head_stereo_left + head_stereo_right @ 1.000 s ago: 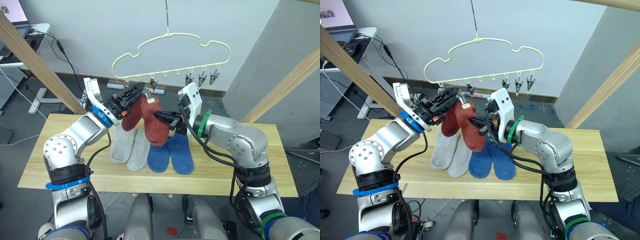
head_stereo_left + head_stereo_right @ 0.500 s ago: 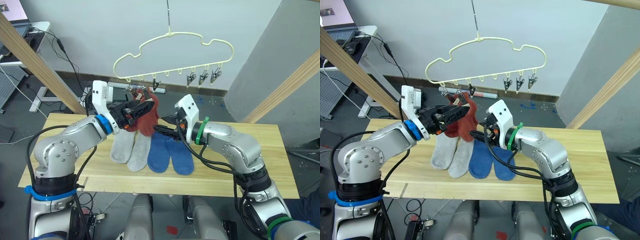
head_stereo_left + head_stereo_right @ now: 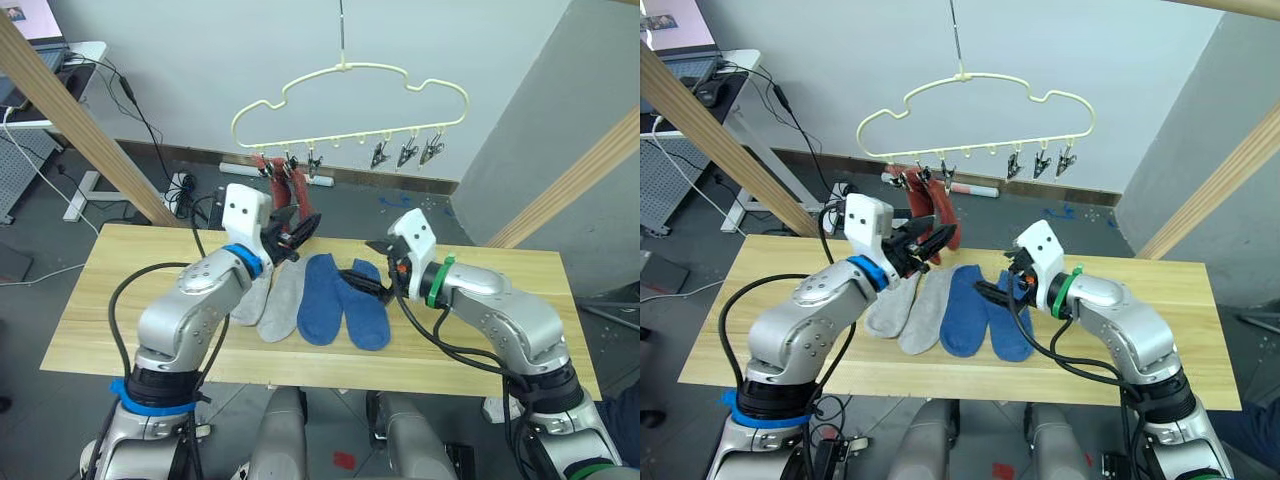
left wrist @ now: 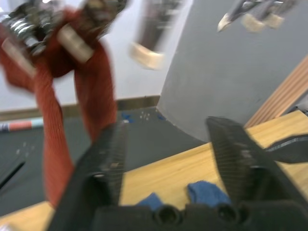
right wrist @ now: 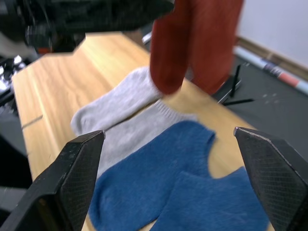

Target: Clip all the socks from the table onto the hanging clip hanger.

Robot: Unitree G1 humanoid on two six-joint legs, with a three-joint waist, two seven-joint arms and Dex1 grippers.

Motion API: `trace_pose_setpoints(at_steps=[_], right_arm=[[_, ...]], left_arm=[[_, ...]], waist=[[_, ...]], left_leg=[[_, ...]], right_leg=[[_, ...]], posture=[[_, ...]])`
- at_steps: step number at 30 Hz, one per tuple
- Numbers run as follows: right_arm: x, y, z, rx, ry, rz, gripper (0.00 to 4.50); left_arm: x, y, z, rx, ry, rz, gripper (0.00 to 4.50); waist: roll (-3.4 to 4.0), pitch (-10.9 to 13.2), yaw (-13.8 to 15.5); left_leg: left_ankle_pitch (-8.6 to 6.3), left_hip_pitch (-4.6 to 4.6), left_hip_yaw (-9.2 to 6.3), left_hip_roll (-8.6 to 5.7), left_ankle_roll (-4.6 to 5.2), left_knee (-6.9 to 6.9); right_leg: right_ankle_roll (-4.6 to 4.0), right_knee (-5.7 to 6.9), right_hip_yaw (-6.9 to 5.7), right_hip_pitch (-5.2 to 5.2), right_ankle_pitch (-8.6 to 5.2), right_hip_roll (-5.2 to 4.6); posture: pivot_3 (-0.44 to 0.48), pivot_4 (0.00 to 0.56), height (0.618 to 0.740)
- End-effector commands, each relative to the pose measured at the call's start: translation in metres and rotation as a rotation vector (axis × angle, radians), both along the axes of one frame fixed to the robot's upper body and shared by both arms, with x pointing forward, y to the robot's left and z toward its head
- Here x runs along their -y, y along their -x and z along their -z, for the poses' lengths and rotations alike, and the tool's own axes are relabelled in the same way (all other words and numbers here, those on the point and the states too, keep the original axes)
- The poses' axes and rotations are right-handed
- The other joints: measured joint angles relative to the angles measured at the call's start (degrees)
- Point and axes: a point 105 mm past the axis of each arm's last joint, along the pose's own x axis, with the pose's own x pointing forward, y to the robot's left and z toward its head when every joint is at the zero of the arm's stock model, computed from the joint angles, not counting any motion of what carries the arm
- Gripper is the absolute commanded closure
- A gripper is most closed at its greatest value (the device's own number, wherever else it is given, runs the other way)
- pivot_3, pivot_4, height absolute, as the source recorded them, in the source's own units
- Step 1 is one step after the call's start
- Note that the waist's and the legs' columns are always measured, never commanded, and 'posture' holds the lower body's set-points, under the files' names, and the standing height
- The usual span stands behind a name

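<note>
Two rust red socks [image 3: 289, 192] hang from clips at the left end of the pale yellow clip hanger [image 3: 345, 68]. My left gripper [image 3: 300, 232] is open just below and in front of them, holding nothing; the left wrist view shows the red socks [image 4: 91, 82] beyond its spread fingers. Two light grey socks [image 3: 272, 300] and two blue socks [image 3: 338, 315] lie side by side on the wooden table [image 3: 110, 300]. My right gripper [image 3: 365, 283] is wide open low over the blue socks [image 5: 192, 192], touching none.
Several free clips [image 3: 405, 155] hang at the hanger's right end. Slanted wooden poles stand at the left [image 3: 80, 130] and right [image 3: 570, 185] behind the table. A desk with cables [image 3: 60, 60] is at the far left, beyond the table.
Both grippers have let go of the red sock, which now hangs clipped on the hanger. The left gripper drew back a little; the right one opened and dropped toward the blue socks.
</note>
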Motion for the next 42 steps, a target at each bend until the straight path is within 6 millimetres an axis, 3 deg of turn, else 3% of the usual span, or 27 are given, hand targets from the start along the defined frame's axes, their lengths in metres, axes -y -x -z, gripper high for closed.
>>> trace_pose_setpoints(at_steps=[1,12,21,28,42], right_arm=[[0.003,0.009,-0.022,0.096,-0.035,-0.015,0.0],[0.005,0.01,-0.057,0.207,-0.143,0.008,0.0],[0.005,0.009,-0.064,0.236,-0.157,0.011,0.0],[0.006,0.006,-0.066,0.239,-0.168,0.011,0.0],[0.008,0.004,-0.067,0.235,-0.17,0.023,0.0]], left_arm=[[0.012,0.001,-0.026,0.157,-0.008,0.014,2.84],[0.027,-0.015,-0.042,0.293,-0.005,-0.064,2.84],[0.019,-0.011,-0.04,0.315,-0.015,-0.109,2.84],[0.027,0.0,-0.034,0.292,0.016,-0.097,2.84],[0.016,-0.015,-0.049,0.35,0.018,-0.231,2.84]], waist=[[0.0,0.0,0.0],[-0.01,-0.01,-0.14],[-0.01,-0.01,-0.27],[-0.02,-0.01,-0.26],[-0.02,-0.02,-0.25]], left_leg=[[0.0,0.0,0.01,-0.01,0.0,0.01],[0.01,0.0,-0.03,-0.07,0.02,0.12],[0.01,0.02,-0.06,-0.07,0.02,0.13],[0.01,0.01,-0.09,-0.1,0.02,0.24],[0.0,0.01,-0.15,-0.1,0.04,0.72]], right_leg=[[0.0,0.0,0.01,0.01,0.0,0.0],[0.0,0.06,-0.01,0.07,0.01,-0.01],[-0.01,0.16,-0.03,0.06,0.01,-0.02],[-0.01,0.26,-0.03,0.1,0.01,-0.04],[0.0,0.44,-0.05,0.22,0.01,-0.02]], posture=[[0.161,0.31,0.74],[0.138,0.302,0.74],[0.139,0.298,0.74],[0.144,0.298,0.74],[0.141,0.293,0.74]])
